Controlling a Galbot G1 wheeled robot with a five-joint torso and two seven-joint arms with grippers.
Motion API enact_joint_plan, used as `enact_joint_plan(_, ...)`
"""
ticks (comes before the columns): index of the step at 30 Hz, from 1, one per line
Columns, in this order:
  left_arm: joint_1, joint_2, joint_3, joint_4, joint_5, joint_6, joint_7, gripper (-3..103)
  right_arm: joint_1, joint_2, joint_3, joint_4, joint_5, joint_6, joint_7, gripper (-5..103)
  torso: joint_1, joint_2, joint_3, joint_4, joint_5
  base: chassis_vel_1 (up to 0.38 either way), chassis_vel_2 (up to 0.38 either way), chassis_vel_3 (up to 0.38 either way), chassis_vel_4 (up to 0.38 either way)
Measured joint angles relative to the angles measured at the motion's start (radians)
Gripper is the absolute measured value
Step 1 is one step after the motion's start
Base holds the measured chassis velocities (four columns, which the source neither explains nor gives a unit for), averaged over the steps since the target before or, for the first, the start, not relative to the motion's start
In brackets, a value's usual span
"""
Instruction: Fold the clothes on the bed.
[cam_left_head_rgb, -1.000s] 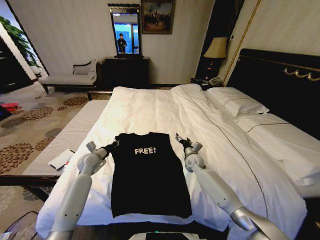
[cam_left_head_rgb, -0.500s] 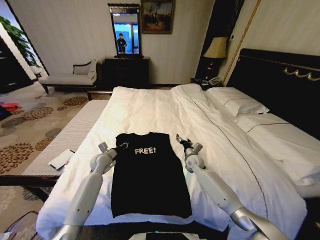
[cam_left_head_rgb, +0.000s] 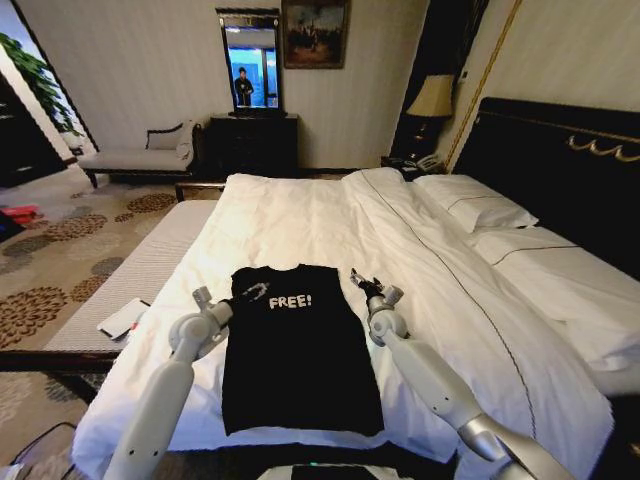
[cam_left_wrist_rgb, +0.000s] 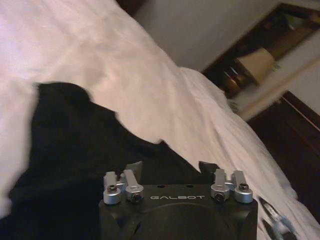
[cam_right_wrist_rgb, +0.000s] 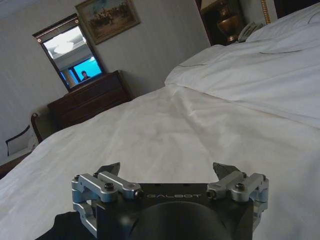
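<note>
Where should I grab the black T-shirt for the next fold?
Probably pinch the T-shirt at its two far corners beside the lettering, coming down from above. It lies flat on the bed, with the left gripper and right gripper near those corners.

T-shirt (cam_left_wrist_rgb: 75, 165): near part hidden behind left gripper (cam_left_wrist_rgb: 171, 167) housing. Bed (cam_left_head_rgb: 330, 215): cut off at right and bottom edges. Right gripper (cam_right_wrist_rgb: 167, 172): fingertips barely show above housing.

T-shirt (cam_left_head_rgb: 300, 350): matt black cloth
Bed (cam_left_head_rgb: 330, 215): white cloth, lightly creased
Headboard (cam_left_head_rgb: 560, 170): dark glossy wood
</note>
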Motion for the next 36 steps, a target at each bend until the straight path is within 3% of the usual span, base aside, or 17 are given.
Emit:
enact_joint_plan(1,0.0,0.0,0.0,0.0,0.0,0.0,0.0,69,0.0,0.0,0.0,0.0,0.0,0.0,0.0,100,0.0,0.0,0.0,0.0,0.0,0.0,0.0,0.0,0.0)
enact_joint_plan(5,-0.014,-0.007,-0.035,0.069,0.0,-0.013,-0.003,90,-0.017,-0.004,0.004,0.013,-0.005,0.0,0.007,100,0.0,0.0,0.0,0.0,0.0,0.0,0.0,0.0,0.0)
enact_joint_plan(7,-0.017,-0.012,-0.038,0.078,0.003,-0.013,-0.003,90,-0.02,-0.005,0.005,0.015,-0.005,0.0,0.008,100,0.0,0.0,0.0,0.0,0.0,0.0,0.0,0.0,0.0)
enact_joint_plan(9,-0.031,-0.033,-0.044,0.118,0.025,-0.015,-0.002,98,-0.03,-0.012,0.008,0.022,-0.008,0.0,0.012,100,0.0,0.0,0.0,-0.0002,0.0001,0.0,0.0,0.0,0.0)
enact_joint_plan(15,-0.029,-0.073,0.0,0.146,0.077,-0.015,0.005,100,-0.044,-0.028,0.016,0.036,-0.009,0.0,0.023,100,0.0,0.0,0.0,-0.0004,0.0002,0.0,0.0,0.0,0.0)
enact_joint_plan(19,-0.003,-0.077,0.029,0.141,0.139,-0.015,0.022,100,-0.047,-0.041,0.018,0.041,-0.009,0.0,0.027,100,0.0,0.0,0.0,0.0,0.0002,0.0,0.0,0.0,0.0)
enact_joint_plan(25,0.03,-0.056,0.028,0.093,0.149,-0.013,0.024,100,-0.011,-0.068,-0.003,0.031,0.002,-0.009,0.029,100,0.0,0.0,0.0,-0.0002,-0.0001,0.0,0.0,0.0,0.0)
enact_joint_plan(31,0.056,-0.011,-0.026,-0.033,0.071,-0.005,0.001,100,0.062,-0.047,-0.036,-0.002,0.041,-0.027,0.034,100,0.0,0.0,0.0,-0.0002,0.0,0.0,0.0,0.0,0.0)
enact_joint_plan(32,0.056,0.021,-0.062,-0.097,0.012,-0.002,-0.011,100,0.095,-0.032,-0.064,-0.025,0.067,-0.041,0.034,100,0.0,0.0,0.0,0.0007,0.0002,0.0,0.0,0.0,0.0)
enact_joint_plan(36,0.011,0.049,-0.089,-0.129,-0.053,0.0,-0.026,100,0.121,-0.027,-0.095,-0.066,0.098,-0.054,0.03,100,0.0,0.0,0.0,0.0003,-0.0001,0.0,0.0,0.0,0.0)
